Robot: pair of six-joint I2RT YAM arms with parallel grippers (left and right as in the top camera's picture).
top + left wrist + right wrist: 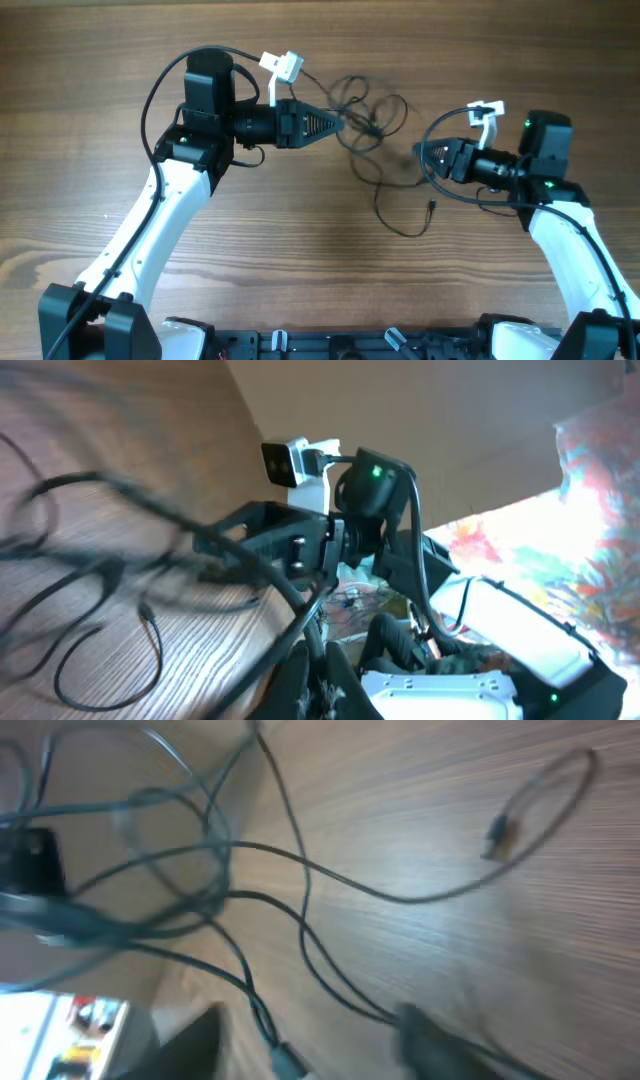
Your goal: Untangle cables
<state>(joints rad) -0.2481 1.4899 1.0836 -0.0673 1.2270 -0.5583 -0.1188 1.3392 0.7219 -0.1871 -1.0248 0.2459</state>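
Clenching the cables point(368, 130), left hand point(345, 120) shows plainly overhead; right hand point(425, 156) unclear, blurred close-up.

Motion blur smears the cables point(300, 890) in the right wrist view; the right tool point(315, 1045), cropped at 6 o'clock, is unreadable. Overhead, the grip of the left tool point(338, 121) is too small to tell.

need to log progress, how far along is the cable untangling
Little looks done: the cables lie in one knot of crossed loops, with one plug end trailing free. In hand: the left pincer is shut at the knot's edge, seemingly on a strand; the right pincer stands open beside it. Left: separating all the strands.
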